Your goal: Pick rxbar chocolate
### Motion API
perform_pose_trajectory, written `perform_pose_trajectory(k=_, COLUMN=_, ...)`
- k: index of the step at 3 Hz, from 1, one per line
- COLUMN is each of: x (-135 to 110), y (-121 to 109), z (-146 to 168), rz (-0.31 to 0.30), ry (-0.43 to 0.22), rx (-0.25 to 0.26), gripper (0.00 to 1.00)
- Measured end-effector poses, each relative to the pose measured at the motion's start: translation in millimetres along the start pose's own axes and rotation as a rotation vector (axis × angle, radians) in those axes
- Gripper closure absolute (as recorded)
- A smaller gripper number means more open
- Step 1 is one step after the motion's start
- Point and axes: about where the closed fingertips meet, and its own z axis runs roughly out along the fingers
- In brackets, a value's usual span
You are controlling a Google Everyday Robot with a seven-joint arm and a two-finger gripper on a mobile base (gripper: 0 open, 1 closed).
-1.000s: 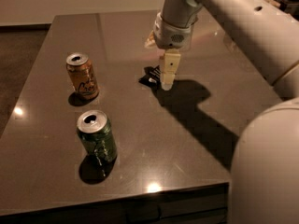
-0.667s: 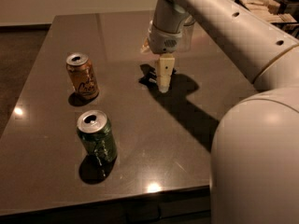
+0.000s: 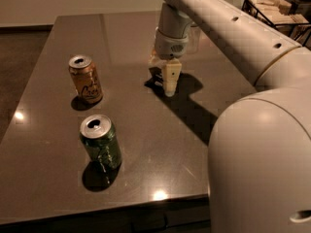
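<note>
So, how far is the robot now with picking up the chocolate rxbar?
Done: the gripper is at the rxbar chocolate, low over the table, away from the orange can and the green can. In hand: the grasp; whether it holds the bar yet cannot be told. Left: the lift, since the bar appears to lie on the table.

Hand low at rxbar chocolate, open table all round; orange can, green can well apart.

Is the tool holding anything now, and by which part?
It cannot be told. The tool is low at the bar, covering most of it.
</note>
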Motion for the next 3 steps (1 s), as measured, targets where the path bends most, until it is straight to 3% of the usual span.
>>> perform_pose_trajectory(k=2, x=9, y=3, z=-11, rz=0.020, ry=-0.005, rx=-0.002, gripper=0.65)
perform_pose_trajectory(k=3, x=4, y=9, z=-28, rz=0.028, ry=-0.049, rx=0.014, gripper=0.88)
